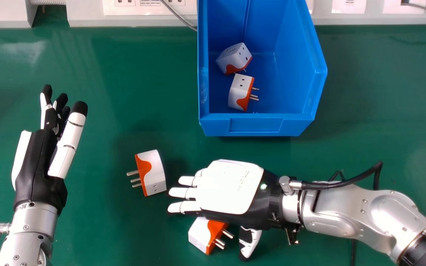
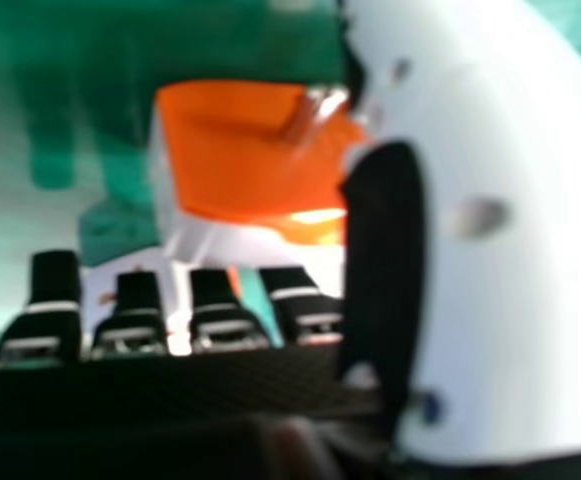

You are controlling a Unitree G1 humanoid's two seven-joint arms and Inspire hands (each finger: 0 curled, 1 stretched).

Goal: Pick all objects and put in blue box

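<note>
Spread well apart from its fingers, the thumb of our right robot hand [image 1: 231, 188] angles toward the near side of the green desk [image 1: 87, 229], while the fingers, side by side with narrow gaps, reach toward our left, the palm turned down. In the right hand view we find the black fingertips [image 2: 55, 275] in a row and, between them and the thumb, the orange face of a plug adapter. We cannot tell whether any finger touches it.

From the head view we see this white and orange, blocky plastic adapter [image 1: 200, 234] lying partly beneath the hand, its metal prongs facing the thumb. Just beyond the fingertips, to the left, we have a second white and orange adapter [image 1: 155, 173] on the desk, prongs pointing left.

Farther left is our left robot hand [image 1: 41, 166], its fingers extended forward, well apart from both adapters.

Ahead of us stands the deep blue plastic box [image 1: 216, 125], holding two more white and orange adapters, the farther one [image 1: 233, 57] tilted, the nearer one [image 1: 238, 88] with prongs to the right. Behind runs a pale panel with white sockets [image 1: 125, 3].
</note>
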